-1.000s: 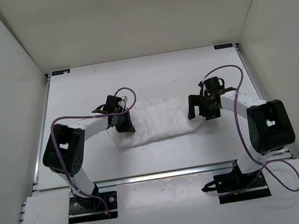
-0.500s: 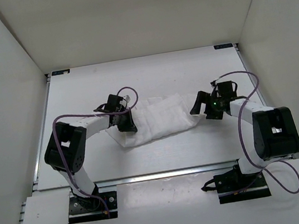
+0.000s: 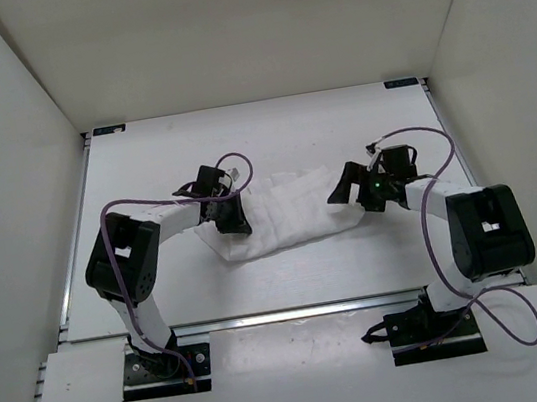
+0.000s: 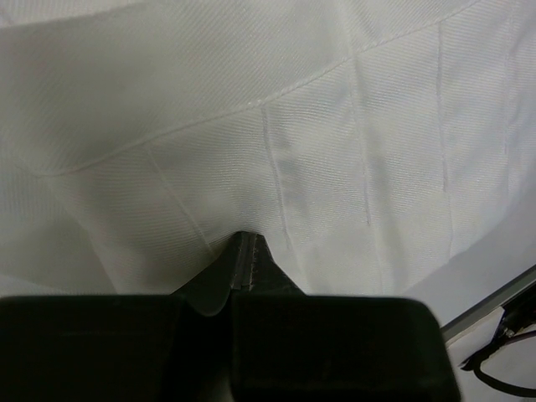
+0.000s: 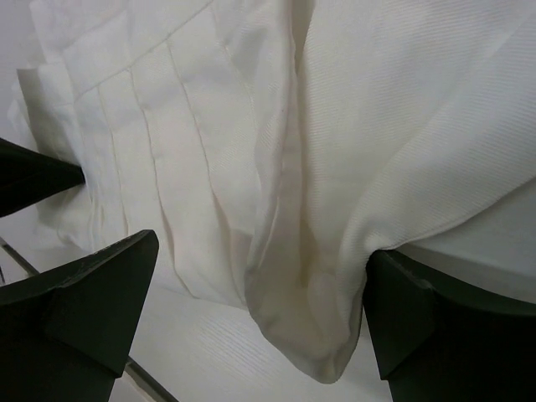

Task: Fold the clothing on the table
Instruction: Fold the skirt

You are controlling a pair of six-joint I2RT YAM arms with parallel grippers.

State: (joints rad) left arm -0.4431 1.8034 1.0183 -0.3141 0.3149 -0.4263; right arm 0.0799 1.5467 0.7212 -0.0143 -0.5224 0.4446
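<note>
Your left claw (image 4: 244,241) is clamped on the pleated skirt (image 3: 286,216); right claw (image 5: 261,251) is apart astride its edge, so bite deep.

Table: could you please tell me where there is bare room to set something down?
The table is bare from the clothing to the far edge, and in front of it. Crowded: the middle, around the left gripper and right gripper.
</note>
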